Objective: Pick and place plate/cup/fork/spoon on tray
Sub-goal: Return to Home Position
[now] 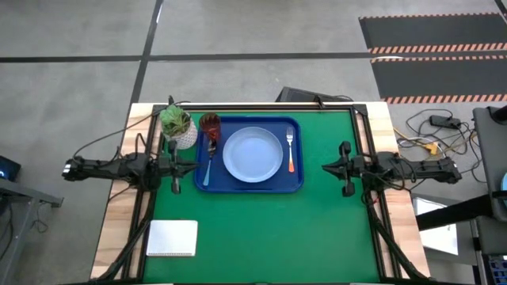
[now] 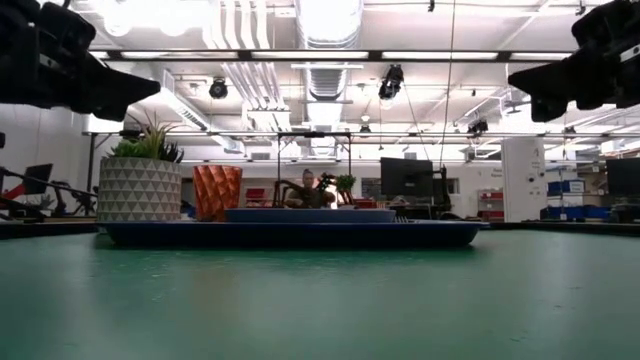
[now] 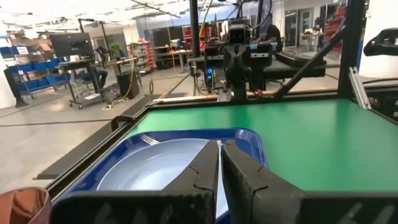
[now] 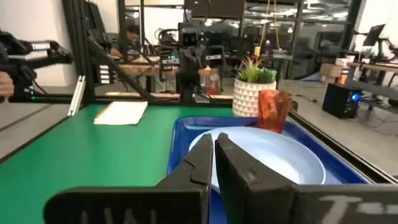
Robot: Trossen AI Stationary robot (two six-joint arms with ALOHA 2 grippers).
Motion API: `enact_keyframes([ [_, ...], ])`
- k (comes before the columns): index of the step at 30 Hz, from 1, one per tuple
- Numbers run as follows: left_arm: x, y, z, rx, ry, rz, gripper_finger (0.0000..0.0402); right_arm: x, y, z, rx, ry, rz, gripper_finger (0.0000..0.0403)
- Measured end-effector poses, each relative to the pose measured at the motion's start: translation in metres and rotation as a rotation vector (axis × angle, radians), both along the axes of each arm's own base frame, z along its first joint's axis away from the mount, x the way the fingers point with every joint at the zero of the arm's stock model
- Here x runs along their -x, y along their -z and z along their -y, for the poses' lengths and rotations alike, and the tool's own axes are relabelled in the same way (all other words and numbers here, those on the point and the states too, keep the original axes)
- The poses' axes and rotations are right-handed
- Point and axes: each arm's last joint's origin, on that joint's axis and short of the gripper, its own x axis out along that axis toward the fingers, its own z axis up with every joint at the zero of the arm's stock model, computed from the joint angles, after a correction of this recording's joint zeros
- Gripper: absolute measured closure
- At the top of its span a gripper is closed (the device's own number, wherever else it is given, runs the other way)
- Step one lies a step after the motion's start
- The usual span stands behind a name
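Observation:
The dark-blue tray (image 1: pixel 297 184) lies on the green mat toward the far edge. The light-blue plate (image 1: pixel 253 153) rests flat in its middle. The red cup (image 1: pixel 210 124) stands upright in the tray's far-left corner. The blue-handled spoon (image 1: pixel 209 165) lies left of the plate, and the orange-handled fork (image 1: pixel 291 150) lies right of it. My left gripper (image 1: pixel 192 167) is shut, level, at the tray's left rim. My right gripper (image 1: pixel 325 167) is shut, level, a little right of the tray. Both wrist views show the fingers together above the table.
A white pot with a green plant (image 1: pixel 179 127) stands just left of the cup, outside the tray. A white notepad (image 1: pixel 173 237) lies near the table's front-left corner. Black frame rails run along the table's left, right and far edges.

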Motion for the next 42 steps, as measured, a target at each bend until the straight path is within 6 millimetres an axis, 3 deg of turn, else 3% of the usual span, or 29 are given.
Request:
enact_keyframes([
  [11, -0.006, 0.008, 0.001, -0.009, 0.001, -0.091, 0.04, 0.001, 0.001, 0.0, 0.023, -0.006, -0.01, 0.0394],
  [16, -0.009, 0.012, 0.001, -0.013, 0.001, -0.144, 0.04, 0.001, 0.002, -0.002, 0.054, -0.086, -0.014, 0.0394],
  [22, -0.013, 0.019, 0.001, -0.02, 0.001, -0.216, 0.04, -0.001, 0.003, 0.0, 0.059, -0.017, -0.036, 0.0394],
  [31, -0.019, 0.025, 0.002, -0.025, -0.001, -0.257, 0.04, -0.004, 0.007, 0.0, -0.16, -0.001, -0.078, 0.0394],
  [42, -0.023, 0.031, 0.002, -0.032, -0.001, -0.329, 0.04, -0.004, 0.007, 0.0, -0.176, 0.0, -0.08, 0.0394],
])
